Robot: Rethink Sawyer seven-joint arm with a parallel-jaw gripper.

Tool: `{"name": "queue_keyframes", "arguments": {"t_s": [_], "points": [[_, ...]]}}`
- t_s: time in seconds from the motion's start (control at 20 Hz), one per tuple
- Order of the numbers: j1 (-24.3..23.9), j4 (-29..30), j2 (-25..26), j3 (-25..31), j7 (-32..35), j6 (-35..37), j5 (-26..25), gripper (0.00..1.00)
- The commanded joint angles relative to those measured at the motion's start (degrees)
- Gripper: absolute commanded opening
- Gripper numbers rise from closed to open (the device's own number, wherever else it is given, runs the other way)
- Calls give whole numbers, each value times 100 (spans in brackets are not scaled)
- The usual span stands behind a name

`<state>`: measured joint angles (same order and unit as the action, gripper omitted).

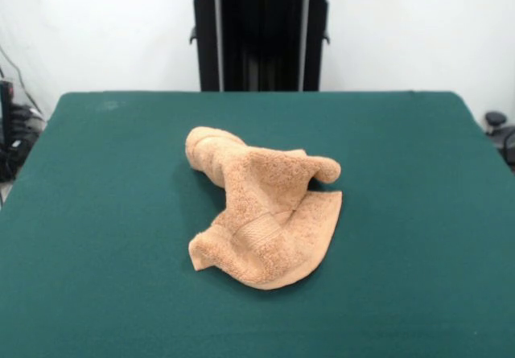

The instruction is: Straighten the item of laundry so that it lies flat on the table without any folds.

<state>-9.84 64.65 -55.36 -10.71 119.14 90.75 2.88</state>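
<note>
The item of laundry (261, 205) is a small orange-tan terry towel lying crumpled near the middle of the table (96, 213), which has a dark green cloth surface. The towel is bunched and folded over itself, with a rolled lump at its far left, a raised fold at its right, and a flat woven band showing near its front edge. No gripper or arm shows in the front view.
The robot's black pedestal (261, 32) stands beyond the table's far edge at the top centre. Cables and dark equipment (12, 133) sit off the table's left side, and a small dark object (495, 121) off the right.
</note>
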Motion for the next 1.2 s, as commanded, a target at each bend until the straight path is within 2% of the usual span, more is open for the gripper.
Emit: {"name": "queue_keyframes", "arguments": {"t_s": [0.05, 0.4, 0.55, 0.6, 0.7, 0.8, 0.85, 1.05, 1.2], "points": [[22, -30, 595, 957, -1109, 492, -355, 100], [-173, -391, 741, 1137, -1557, 616, -724, 100], [-210, -574, 869, 1152, -1201, 1095, -817, 100], [-203, -687, 901, 1142, -1213, 1174, -945, 100], [-247, -649, 904, 1170, -1019, 1133, -821, 100], [-282, -689, 965, 1215, -885, 1396, -780, 100], [-244, -727, 965, 1165, -842, 1390, -888, 100], [-372, -544, 849, 1424, -1432, 1121, -760, 100], [-392, -506, 749, 1544, -1613, 1362, -753, 100]]}}
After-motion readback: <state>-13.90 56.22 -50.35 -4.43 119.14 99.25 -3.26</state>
